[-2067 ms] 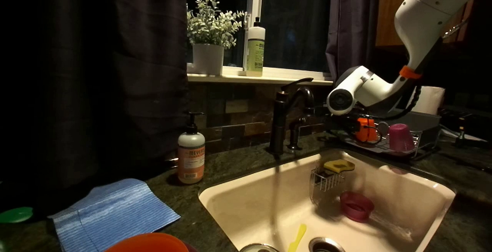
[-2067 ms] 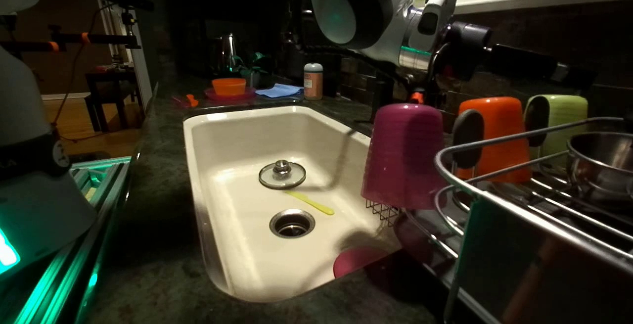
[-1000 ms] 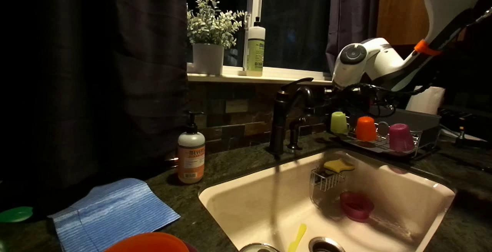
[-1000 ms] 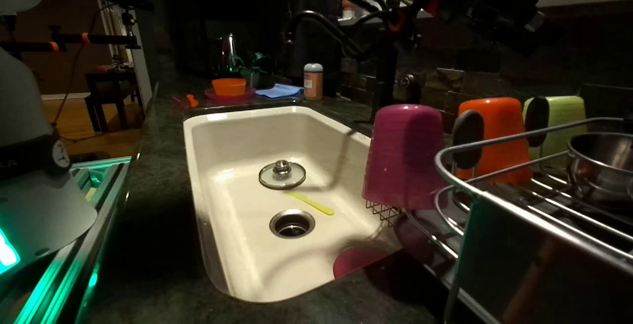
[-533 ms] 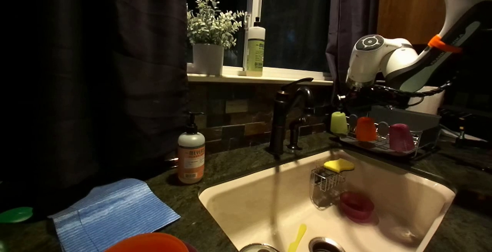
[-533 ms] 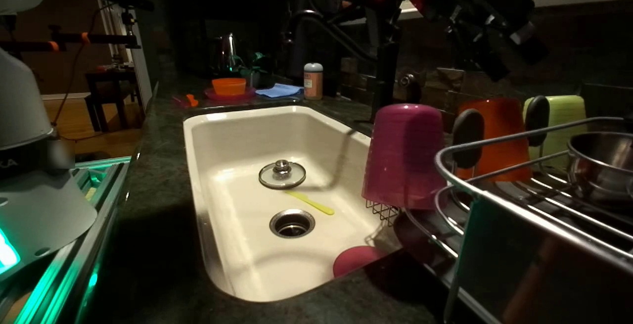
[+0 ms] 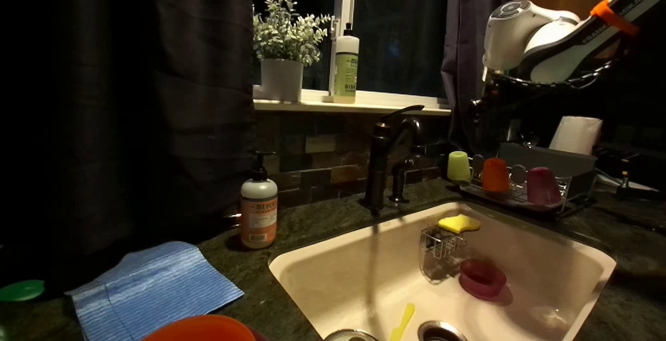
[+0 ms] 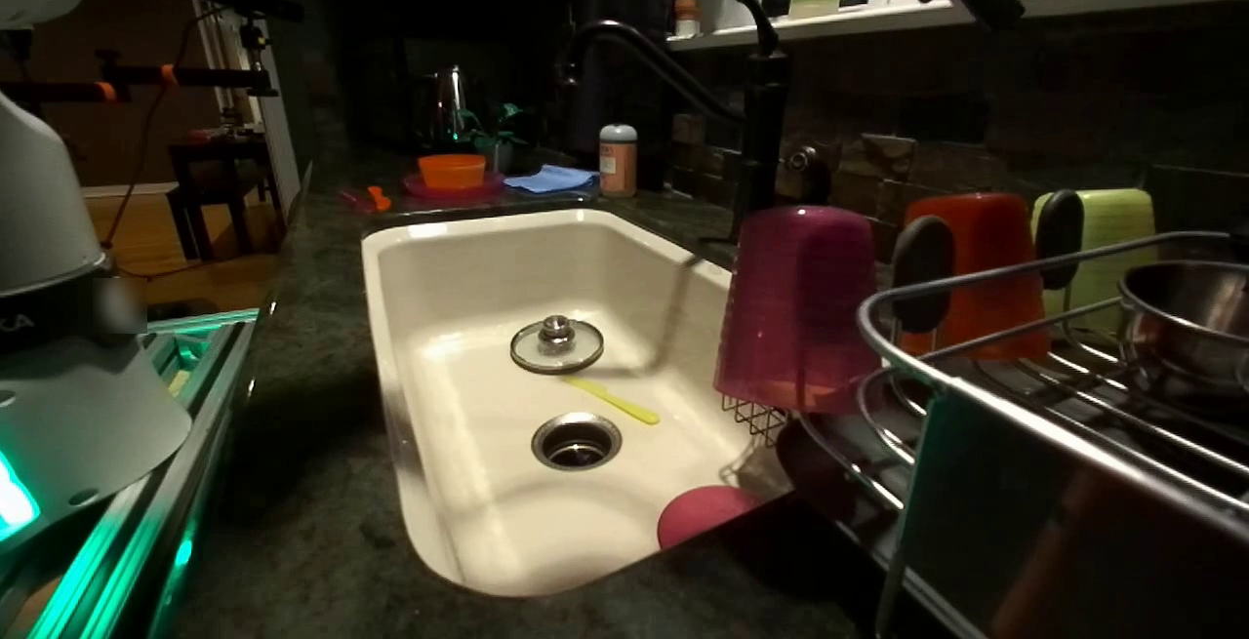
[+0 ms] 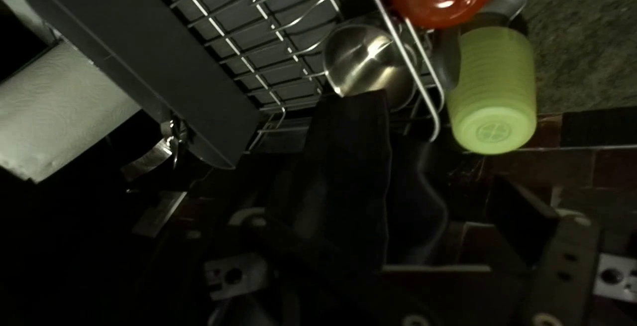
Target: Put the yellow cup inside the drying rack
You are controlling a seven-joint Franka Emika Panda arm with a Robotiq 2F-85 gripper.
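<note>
Upside down at the far corner of the drying rack [image 7: 551,161] sits the yellow cup [image 7: 459,166], yellow-green, just outside the wire rail [image 9: 418,84] and against a grey round tab. The wrist view shows this cup [image 9: 495,87] upright on its rim, its base facing up. My gripper [image 9: 418,211] is above and away from it, spread wide, the right finger [image 9: 522,216] well out to the side; the left one is hard to make out in the dark. Nothing is held. In an exterior view one dark finger [image 8: 986,0] shows at the top edge.
Orange [image 7: 495,174] and magenta [image 7: 542,186] cups stand upside down along the rail. A steel pot [image 8: 1190,322] is inside the rack. A dark curtain [image 9: 353,176] hangs close to my fingers. Also near are the faucet [image 7: 379,164], cream sink [image 7: 322,273] and paper towels [image 7: 577,135].
The arm has risen and drawn back to the right in an exterior view, uncovering the yellow cup. That cup shifted slightly after the oldest frames, then stayed still.
</note>
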